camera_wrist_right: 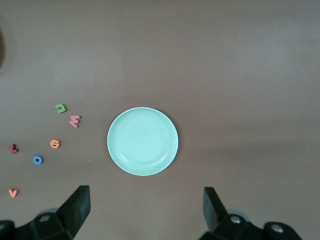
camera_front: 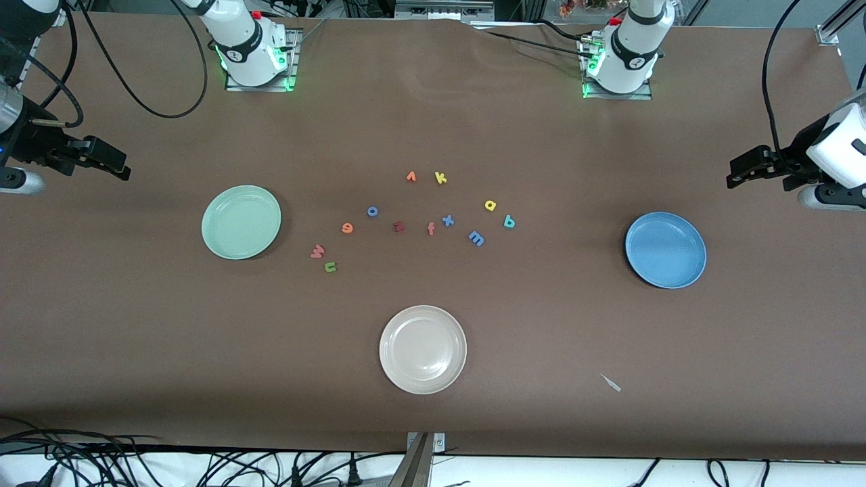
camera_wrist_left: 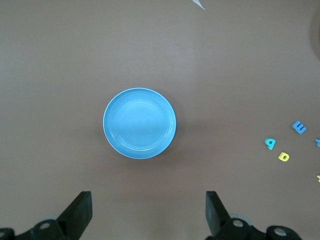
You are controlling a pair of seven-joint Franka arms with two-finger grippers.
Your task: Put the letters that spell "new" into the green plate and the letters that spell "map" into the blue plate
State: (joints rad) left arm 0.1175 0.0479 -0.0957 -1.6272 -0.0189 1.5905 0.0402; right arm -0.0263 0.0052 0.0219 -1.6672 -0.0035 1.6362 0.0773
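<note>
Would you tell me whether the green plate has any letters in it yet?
Empty. The green plate shows only its bare inside in the front and right wrist views; the w and n lie on the table beside it.

Table point(camera_front: 135, 325): matt brown cloth-like cover, slight wrinkles. Cream plate point(camera_front: 423, 350) glossy, smooth; green plate point(camera_front: 241, 222) & blue plate point(camera_front: 666, 249) satin plastic-looking. Letters betw. them: matt foam.

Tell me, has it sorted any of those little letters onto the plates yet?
Not yet. The green plate and blue plate hold nothing. The n, e, w, m, a and p all lie on the table between them. The left hand and right hand are open, holding nothing, each above its plate. All the letters remain.
</note>
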